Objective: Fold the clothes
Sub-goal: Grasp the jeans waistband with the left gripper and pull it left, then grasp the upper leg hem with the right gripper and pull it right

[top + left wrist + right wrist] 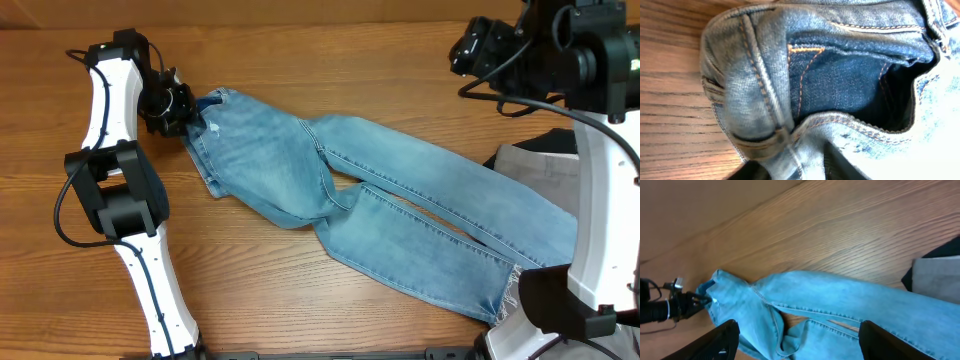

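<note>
Light blue denim jeans [380, 190] lie flat and slantwise across the wooden table, waistband at the upper left and frayed hems [510, 290] at the lower right. My left gripper [188, 118] is at the waistband corner. In the left wrist view the waistband [840, 80] fills the frame, and a fold of denim lies between the closing dark fingers of the left gripper [797, 167]. My right gripper [465, 48] hangs high over the far right. Seen from its wrist, the right gripper [797, 342] is open above the jeans [840, 300] and holds nothing.
Grey trousers [535, 170] and a black garment [560, 140] lie at the right edge, partly under the jeans' legs and behind the right arm's white base [600, 240]. Bare wood shows along the back and at the front left of the table [260, 290].
</note>
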`<state>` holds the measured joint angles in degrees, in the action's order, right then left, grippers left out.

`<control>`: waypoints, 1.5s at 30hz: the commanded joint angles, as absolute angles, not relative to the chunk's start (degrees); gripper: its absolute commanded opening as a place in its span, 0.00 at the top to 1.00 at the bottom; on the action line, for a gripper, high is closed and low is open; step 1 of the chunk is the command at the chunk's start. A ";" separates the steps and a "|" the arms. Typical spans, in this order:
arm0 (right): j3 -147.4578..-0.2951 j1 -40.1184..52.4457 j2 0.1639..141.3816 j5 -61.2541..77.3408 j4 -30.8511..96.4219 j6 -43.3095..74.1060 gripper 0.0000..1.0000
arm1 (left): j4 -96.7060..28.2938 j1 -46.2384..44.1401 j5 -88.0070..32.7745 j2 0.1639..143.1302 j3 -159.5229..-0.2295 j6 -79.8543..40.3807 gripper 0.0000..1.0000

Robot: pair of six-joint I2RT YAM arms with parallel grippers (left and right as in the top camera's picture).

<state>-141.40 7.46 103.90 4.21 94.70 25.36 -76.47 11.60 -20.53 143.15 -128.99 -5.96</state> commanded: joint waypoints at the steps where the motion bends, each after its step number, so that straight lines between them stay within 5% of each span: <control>1: -141.34 5.76 103.85 3.86 94.41 25.56 0.20 | -76.49 10.68 -20.60 143.37 -129.27 -3.88 0.81; 4: -141.34 4.12 103.94 3.84 94.43 25.56 0.20 | -77.45 10.94 -20.58 143.33 -129.45 -2.79 0.96; 18: -141.32 -0.05 107.55 4.19 95.55 23.38 0.20 | -95.46 26.00 -20.10 133.73 -154.54 -4.29 0.96; 33: -139.70 0.05 113.65 8.25 97.03 20.16 0.21 | -96.79 34.48 -11.79 115.68 -155.41 -5.54 0.96; 45: -112.16 0.03 115.87 8.69 90.83 18.85 0.24 | -96.82 34.48 -9.19 114.30 -155.39 -5.52 0.96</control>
<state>-117.21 0.01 115.33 8.19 91.77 19.57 -97.08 34.50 -10.20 116.36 -154.23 -4.73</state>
